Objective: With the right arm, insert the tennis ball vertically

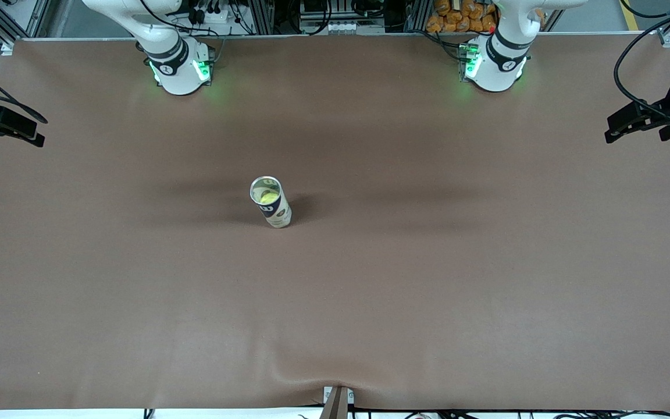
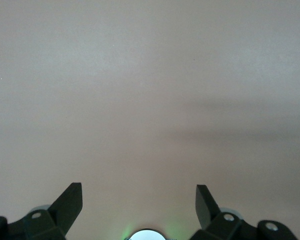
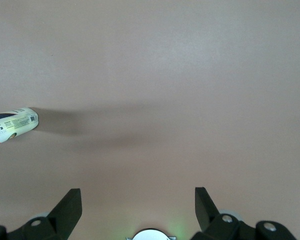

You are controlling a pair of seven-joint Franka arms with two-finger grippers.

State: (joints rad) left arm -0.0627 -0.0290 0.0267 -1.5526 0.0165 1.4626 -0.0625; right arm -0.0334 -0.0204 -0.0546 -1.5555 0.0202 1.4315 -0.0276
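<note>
An open tennis-ball can (image 1: 271, 202) stands upright near the middle of the brown table, a little toward the right arm's end. A yellow tennis ball (image 1: 266, 196) sits inside it, below the rim. The can's lower part also shows at the edge of the right wrist view (image 3: 12, 126). My right gripper (image 3: 138, 200) is open and empty, high over bare table, apart from the can. My left gripper (image 2: 139, 200) is open and empty over bare table. The arms' bases, right (image 1: 178, 64) and left (image 1: 495, 64), show in the front view; both hands are at its side edges.
My black grippers hang at the table's two ends, one at the right arm's end (image 1: 3, 125) and one at the left arm's end (image 1: 655, 116). The brown cover is wrinkled by a clamp (image 1: 336, 398) at the edge nearest the front camera.
</note>
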